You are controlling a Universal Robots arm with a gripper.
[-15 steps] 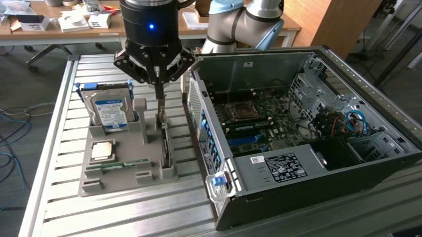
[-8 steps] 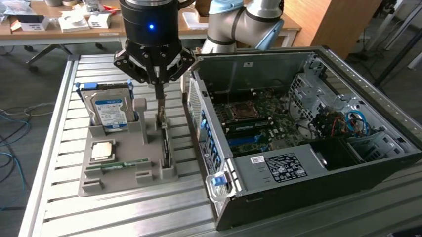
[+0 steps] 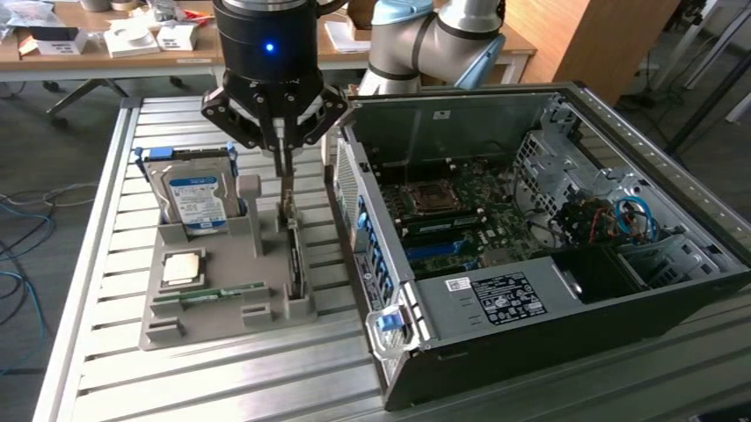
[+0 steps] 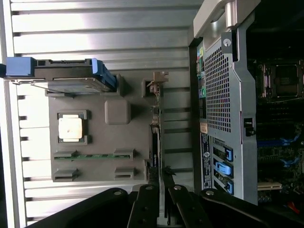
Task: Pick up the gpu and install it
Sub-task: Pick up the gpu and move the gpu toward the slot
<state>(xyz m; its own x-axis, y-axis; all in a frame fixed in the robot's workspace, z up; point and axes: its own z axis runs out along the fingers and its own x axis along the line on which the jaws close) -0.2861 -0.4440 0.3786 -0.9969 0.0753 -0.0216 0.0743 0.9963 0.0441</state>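
1. The gpu (image 3: 294, 259) stands on edge in a slot along the grey holder tray's (image 3: 264, 272) edge nearest the computer case (image 3: 493, 299). It is seated there, not lifted.
2. The gripper (image 3: 281, 167) hangs right over the card, short of its far end. Its claw is drawn in narrow, with a slim gap between the fingers (image 4: 142, 206), and it holds nothing. Whether a tip touches the card, you cannot tell.
3. To grip well, line the gap up with the thin top edge of the card. Take it by the bare board, not the fan. Come straight down so the card is not levered in its slot.
4. In the wrist view the gpu (image 4: 154, 142) runs lengthways into the gap, so the heading looks about right. Check only the sideways offset.
5. Mind the grey post (image 3: 249, 189) just beside the card on the tray's inner side.
6. Further across the tray lie the memory stick (image 3: 211, 293) and the processor chip (image 3: 182, 266). The blue-labelled hard drive (image 3: 196, 200) stands at the far corner, well apart.
7. The case's perforated rear wall (image 3: 348, 176) rises near the tray's edge. Judge it the likeliest thing to snag.
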